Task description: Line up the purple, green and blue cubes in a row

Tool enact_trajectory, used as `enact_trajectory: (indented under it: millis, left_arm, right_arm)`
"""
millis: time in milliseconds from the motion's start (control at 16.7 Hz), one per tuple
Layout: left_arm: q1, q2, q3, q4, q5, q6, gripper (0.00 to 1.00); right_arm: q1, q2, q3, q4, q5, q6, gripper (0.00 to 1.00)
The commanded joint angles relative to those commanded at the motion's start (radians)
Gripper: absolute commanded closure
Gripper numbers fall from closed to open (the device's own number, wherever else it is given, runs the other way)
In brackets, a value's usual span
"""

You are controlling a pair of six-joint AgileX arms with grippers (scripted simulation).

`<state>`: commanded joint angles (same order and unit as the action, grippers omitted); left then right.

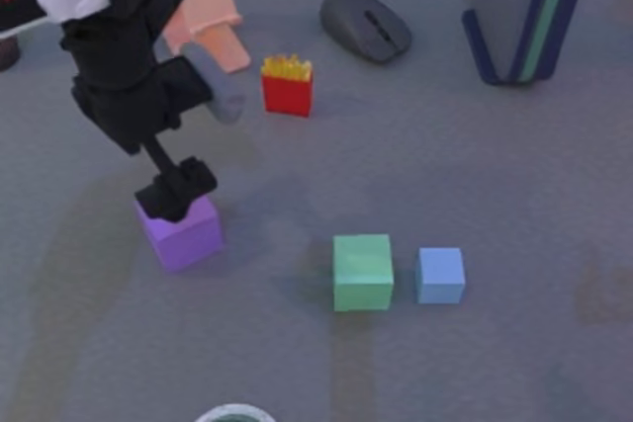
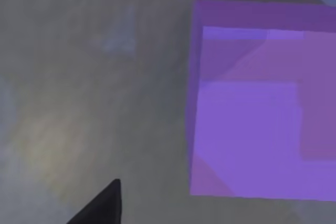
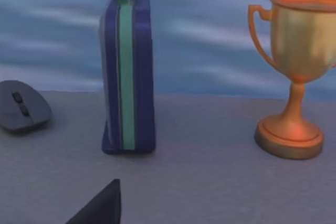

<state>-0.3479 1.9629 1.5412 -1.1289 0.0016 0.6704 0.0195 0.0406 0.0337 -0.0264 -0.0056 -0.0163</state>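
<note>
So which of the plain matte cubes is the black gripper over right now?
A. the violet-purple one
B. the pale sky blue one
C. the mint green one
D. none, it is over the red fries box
A: in the top view the left gripper sits over the violet-purple matte cube, apart from the green and blue pair.

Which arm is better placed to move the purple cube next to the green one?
Left. Its gripper is right over the purple cube, which fills the left wrist view. The right arm is absent from the top view.

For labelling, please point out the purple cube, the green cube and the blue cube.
purple cube (image 1: 186, 237): top view, its top face.
green cube (image 1: 362, 270): top view, top face centre.
blue cube (image 1: 440, 275): top view, top face centre.
</note>
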Motion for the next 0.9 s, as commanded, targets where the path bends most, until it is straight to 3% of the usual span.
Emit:
enact_trajectory:
  millis: [540,900]
  left_arm:
    - [-0.004,0.04,0.022,-0.003,0.0,0.015,0.0]
    - [-0.005,0.122,-0.124,0.235,0.0,0.016,0.0]
  right_arm:
    - [-0.009,-0.041,-0.034,0.026,0.006,0.016,0.0]
    - [-0.009,-0.041,-0.034,0.026,0.006,0.016,0.0]
